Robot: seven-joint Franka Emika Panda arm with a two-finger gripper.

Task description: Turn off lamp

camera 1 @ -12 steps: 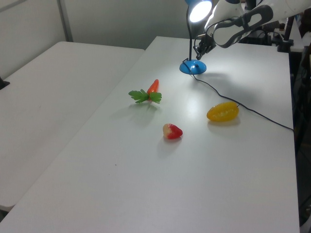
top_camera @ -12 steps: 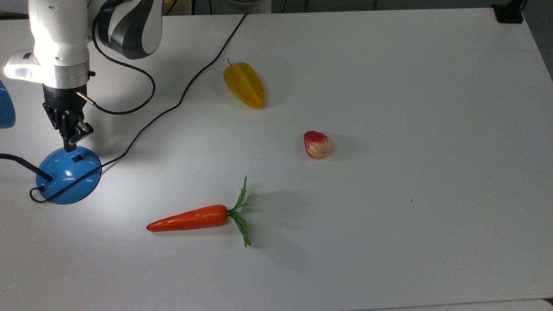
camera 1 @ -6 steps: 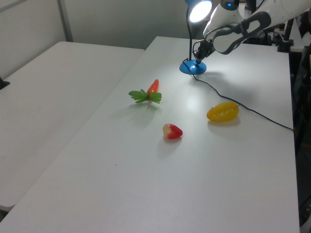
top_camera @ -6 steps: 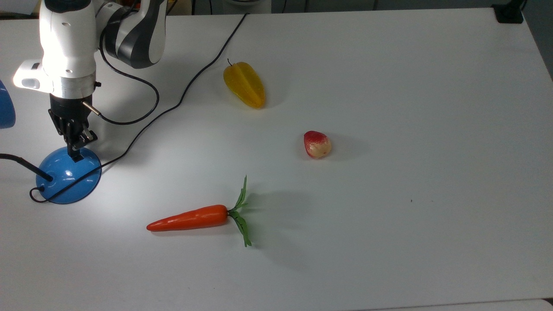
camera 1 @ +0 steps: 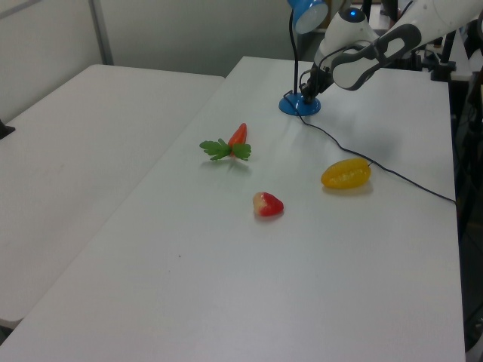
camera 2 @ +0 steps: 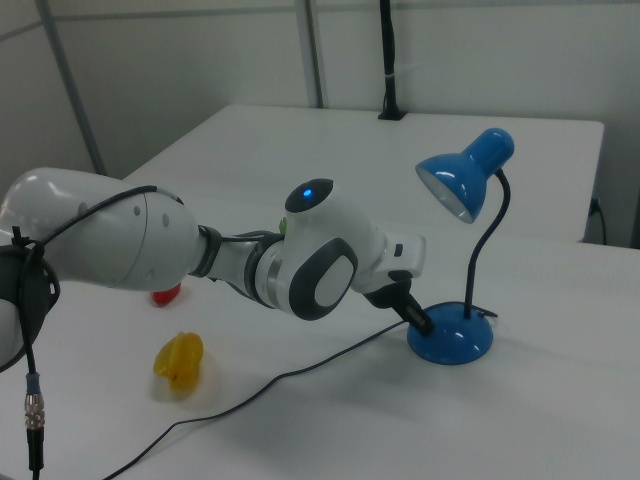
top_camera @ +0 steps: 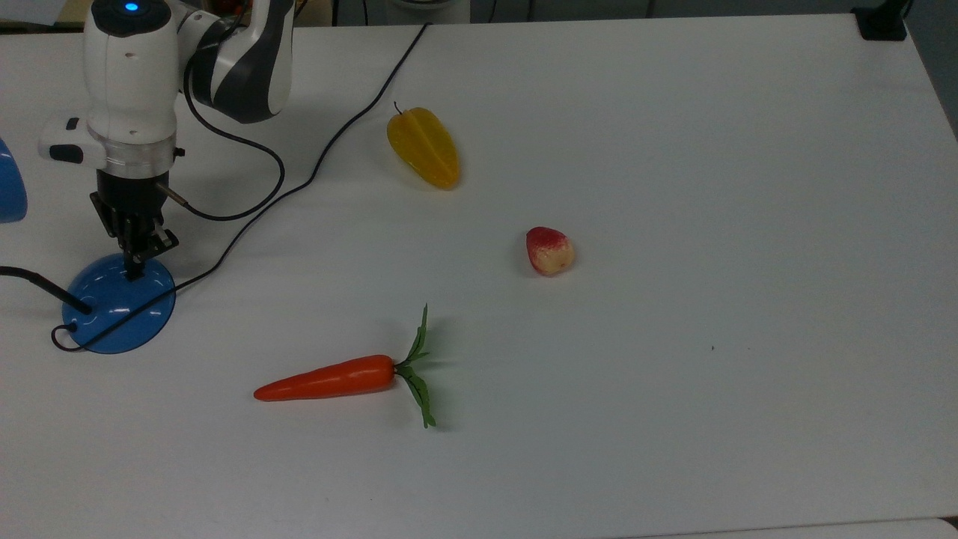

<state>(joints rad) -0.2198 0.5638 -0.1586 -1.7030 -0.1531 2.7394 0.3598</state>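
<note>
Right now the gripper point(top_camera: 135, 271) points down in the top view, tips touching the top of the lamp point(top_camera: 120, 303) dome base where the switch sits. Fingers point(top_camera: 133, 251) look pressed together, nothing held between them. Wrist is tilted above the base; the forearm runs back toward the top view's upper edge. A blue light point(top_camera: 131, 7) glows on top of the arm's last link.

In the right view the arm comes in from the right view's left, the gripper point(camera 2: 421, 322) angled down onto the base. The lamp point(camera 2: 452, 338) stands at the right view's right, black gooseneck rising to the blue shade point(camera 2: 467, 173), which faces down-left. No glow shows in the shade.

Lamp sits near the top view's left edge of the white table point(top_camera: 673, 150), its cord point(top_camera: 314, 161) trailing toward the top edge. Carrot point(top_camera: 337, 376), strawberry point(top_camera: 549, 250) and yellow starfruit point(top_camera: 423, 147) lie well apart from it.

In the left view the gripper point(camera 1: 306, 93) is on the base point(camera 1: 299, 105).
</note>
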